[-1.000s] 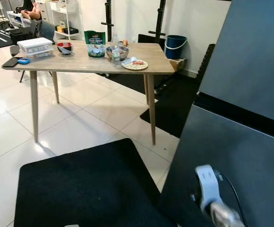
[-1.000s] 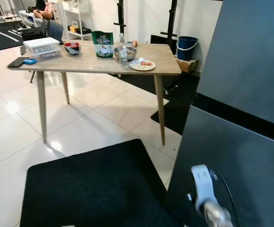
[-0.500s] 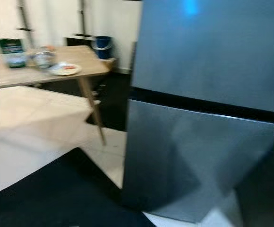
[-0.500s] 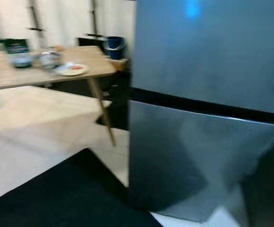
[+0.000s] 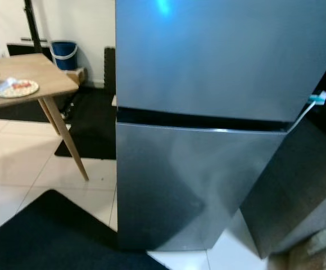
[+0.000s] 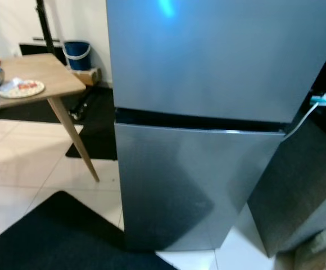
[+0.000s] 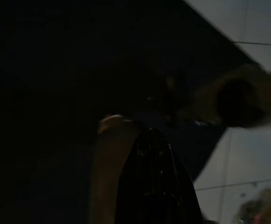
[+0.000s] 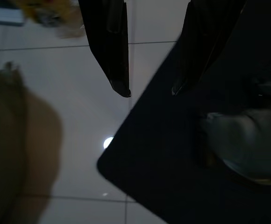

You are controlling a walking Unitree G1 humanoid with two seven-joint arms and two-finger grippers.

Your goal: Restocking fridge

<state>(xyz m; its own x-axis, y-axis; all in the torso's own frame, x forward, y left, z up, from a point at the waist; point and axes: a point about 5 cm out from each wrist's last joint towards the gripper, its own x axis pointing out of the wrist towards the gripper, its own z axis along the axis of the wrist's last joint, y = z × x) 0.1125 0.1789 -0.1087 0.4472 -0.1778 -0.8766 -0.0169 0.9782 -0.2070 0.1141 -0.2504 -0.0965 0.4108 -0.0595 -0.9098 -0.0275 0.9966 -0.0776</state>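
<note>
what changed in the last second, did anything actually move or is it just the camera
Just the camera: the robot turned to its right, so the fridge now sits in the middle and the table has slid to the left edge. Both fridge doors are shut as before. The plate rests on the table corner as before. The right claw hangs open over the floor and black mat, holding nothing.

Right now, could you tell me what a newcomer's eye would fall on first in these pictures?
The tall grey fridge dominates, standing straight ahead with both doors shut and a dark seam between upper and lower door. To its left, a wooden table carries a plate of food, with a blue bucket by the wall behind. The right pincer hangs open over white tiles and a black mat.
</note>
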